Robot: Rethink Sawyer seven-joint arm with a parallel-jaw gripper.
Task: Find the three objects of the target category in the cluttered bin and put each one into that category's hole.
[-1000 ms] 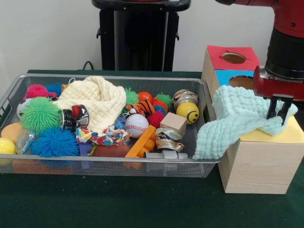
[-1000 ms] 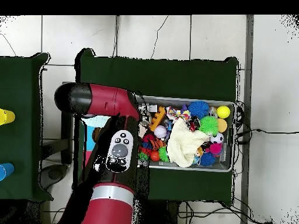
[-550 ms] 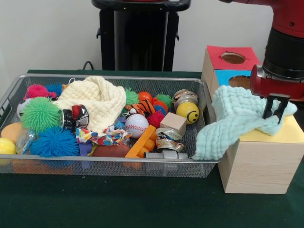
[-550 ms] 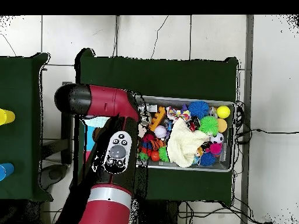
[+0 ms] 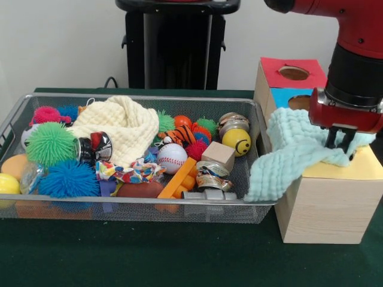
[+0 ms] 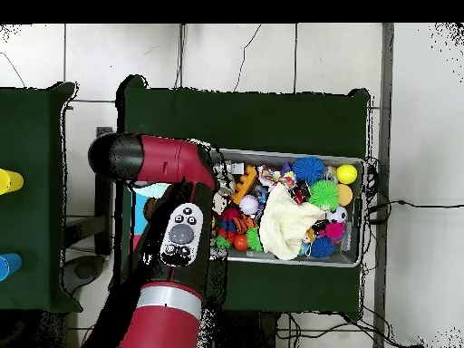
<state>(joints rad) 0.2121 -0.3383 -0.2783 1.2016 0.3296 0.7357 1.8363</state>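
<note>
Clamping its fingers together on the mint cloth (image 5: 293, 152), the gripper (image 5: 339, 142) sits over the wooden sorting box (image 5: 326, 200), right of the mesh bin (image 5: 143, 209). The cloth drapes from box top to bin corner; next it likely needs stuffing into the yellow face's hole. Green table cover (image 5: 179, 257), white wall (image 5: 60, 42) behind.

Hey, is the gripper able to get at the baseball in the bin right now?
Probably yes. The baseball lies uncovered on top of the clutter, open from above. The gripper sits over the mint cloth on the box, so it must travel across.
</note>
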